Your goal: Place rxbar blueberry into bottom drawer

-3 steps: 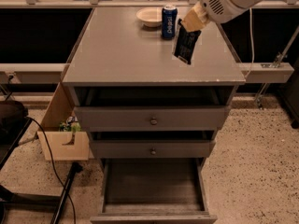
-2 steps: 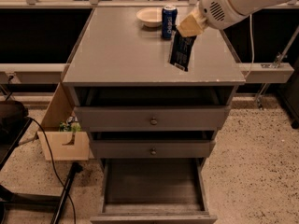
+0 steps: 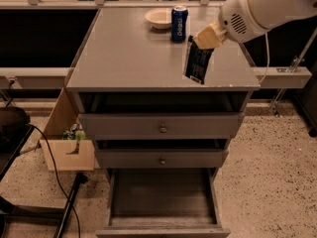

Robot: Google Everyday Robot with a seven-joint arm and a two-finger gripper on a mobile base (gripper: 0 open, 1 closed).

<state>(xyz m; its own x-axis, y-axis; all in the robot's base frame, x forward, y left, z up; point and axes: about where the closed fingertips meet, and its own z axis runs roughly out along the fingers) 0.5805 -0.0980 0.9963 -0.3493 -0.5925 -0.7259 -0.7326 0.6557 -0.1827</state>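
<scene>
The rxbar blueberry [image 3: 198, 63], a flat bar in a dark navy wrapper, hangs upright from my gripper [image 3: 205, 38], which is shut on its top end. The bar is held above the front right part of the grey cabinet top [image 3: 124, 58]. The bottom drawer [image 3: 162, 202] is pulled out wide below, its plain grey floor bare. My white arm [image 3: 262, 6] comes in from the upper right.
An upright blue soda can [image 3: 179, 23] and a white bowl [image 3: 158, 18] stand at the back of the cabinet top. Two shallower drawers with round knobs [image 3: 162, 129] are partly open. A wooden box [image 3: 69, 150] and cables lie on the floor at left.
My gripper has carried the bar a little toward the cabinet's front edge and lower. The drawers, can and bowl have not moved.
</scene>
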